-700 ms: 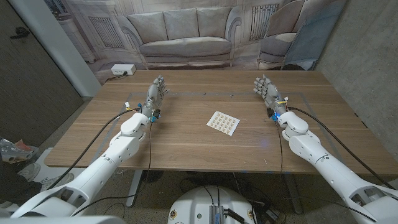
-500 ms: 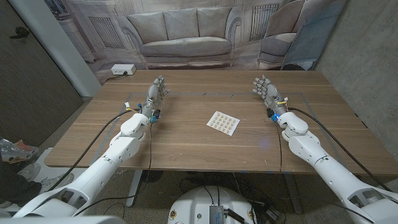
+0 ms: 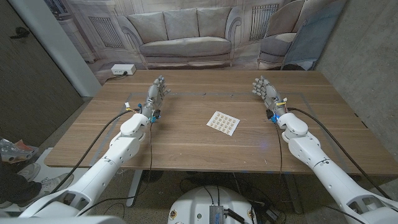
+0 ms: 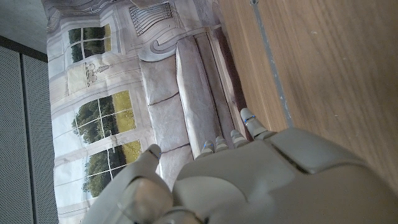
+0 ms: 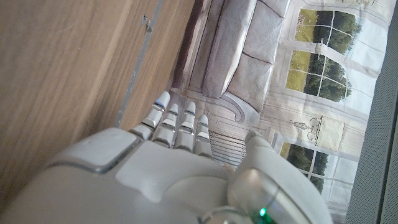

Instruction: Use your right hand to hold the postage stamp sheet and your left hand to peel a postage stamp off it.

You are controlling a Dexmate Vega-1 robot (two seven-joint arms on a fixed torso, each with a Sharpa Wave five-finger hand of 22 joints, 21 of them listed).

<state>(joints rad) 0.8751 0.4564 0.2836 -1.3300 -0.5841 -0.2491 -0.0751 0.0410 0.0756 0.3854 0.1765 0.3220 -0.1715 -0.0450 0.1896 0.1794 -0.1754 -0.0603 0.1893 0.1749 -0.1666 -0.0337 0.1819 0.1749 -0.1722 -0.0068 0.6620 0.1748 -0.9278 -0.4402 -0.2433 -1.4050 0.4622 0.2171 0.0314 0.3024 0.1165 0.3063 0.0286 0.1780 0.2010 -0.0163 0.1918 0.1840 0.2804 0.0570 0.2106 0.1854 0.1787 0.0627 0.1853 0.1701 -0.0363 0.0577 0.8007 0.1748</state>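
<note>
Beside the stamp sheet, both hands upright, empty.

I see white glossy arm shells, grey segmented left hand and right hand, black cables along both forearms.

staged lab room; printed sofa backdrop, wooden table, concrete wall
</note>
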